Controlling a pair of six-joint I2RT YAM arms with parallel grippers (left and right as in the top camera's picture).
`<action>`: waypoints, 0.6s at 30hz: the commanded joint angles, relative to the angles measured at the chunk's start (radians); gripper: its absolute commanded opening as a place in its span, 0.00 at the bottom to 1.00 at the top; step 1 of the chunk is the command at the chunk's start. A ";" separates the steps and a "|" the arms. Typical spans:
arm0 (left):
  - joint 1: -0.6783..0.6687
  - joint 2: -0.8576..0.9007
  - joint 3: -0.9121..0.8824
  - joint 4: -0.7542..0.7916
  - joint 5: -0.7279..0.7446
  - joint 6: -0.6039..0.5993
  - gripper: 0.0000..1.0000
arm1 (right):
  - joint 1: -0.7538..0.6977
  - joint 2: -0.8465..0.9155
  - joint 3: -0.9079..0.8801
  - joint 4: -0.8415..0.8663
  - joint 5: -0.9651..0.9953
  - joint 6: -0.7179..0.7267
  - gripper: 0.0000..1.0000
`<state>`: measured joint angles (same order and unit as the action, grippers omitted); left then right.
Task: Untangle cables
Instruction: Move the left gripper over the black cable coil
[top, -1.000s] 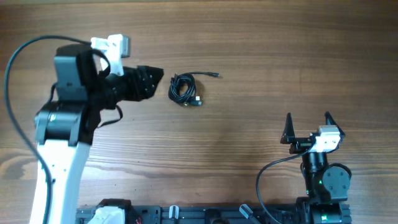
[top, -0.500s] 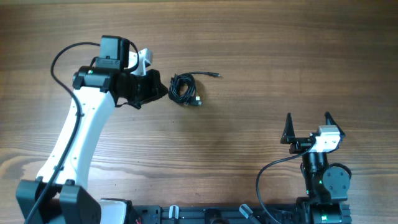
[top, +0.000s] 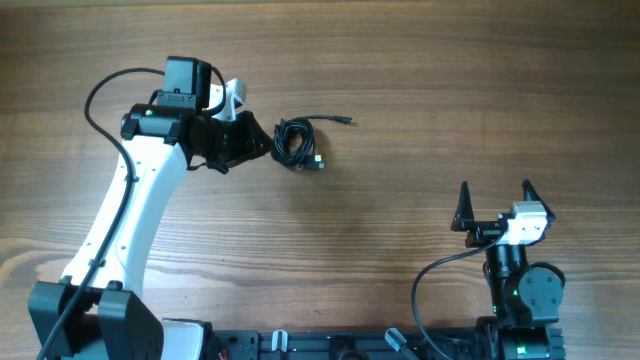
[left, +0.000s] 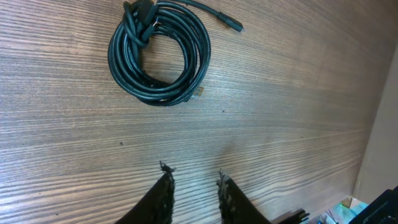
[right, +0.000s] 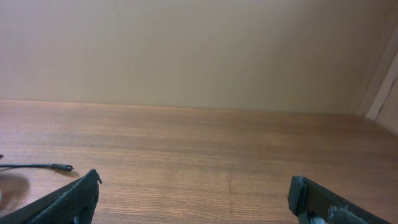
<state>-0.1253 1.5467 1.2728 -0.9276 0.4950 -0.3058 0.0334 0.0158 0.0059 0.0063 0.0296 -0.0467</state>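
The cables (top: 297, 143) lie as one small coiled black bundle on the wooden table, with a loose plug end (top: 345, 121) trailing to the right. In the left wrist view the coil (left: 160, 59) sits ahead of my left gripper (left: 194, 171), whose fingertips stand slightly apart over bare wood with nothing between them. Seen from overhead, my left gripper (top: 262, 143) is just left of the bundle. My right gripper (top: 495, 190) stands wide open and empty at the lower right, far from the cables. A cable end (right: 37, 166) shows at the left edge of the right wrist view.
The left arm (top: 120, 220) reaches up from the lower left corner. A black rail (top: 340, 345) runs along the front edge of the table. A plain beige wall (right: 199, 50) stands beyond the table's far edge.
The left arm has swung its wrist round and brought its gripper right, close to the coiled bundle. The cables and the right arm have not moved.
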 joint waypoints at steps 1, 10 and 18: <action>-0.003 0.006 0.009 0.001 -0.006 -0.002 0.28 | -0.005 0.002 -0.001 0.003 -0.012 -0.005 1.00; -0.003 0.006 0.009 -0.005 -0.006 -0.002 0.35 | -0.005 0.002 -0.001 0.002 -0.012 -0.005 1.00; -0.003 0.006 0.009 -0.005 -0.007 -0.002 0.36 | -0.005 0.002 -0.001 0.002 -0.012 -0.005 1.00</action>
<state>-0.1253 1.5467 1.2728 -0.9321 0.4950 -0.3058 0.0334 0.0158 0.0059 0.0063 0.0296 -0.0467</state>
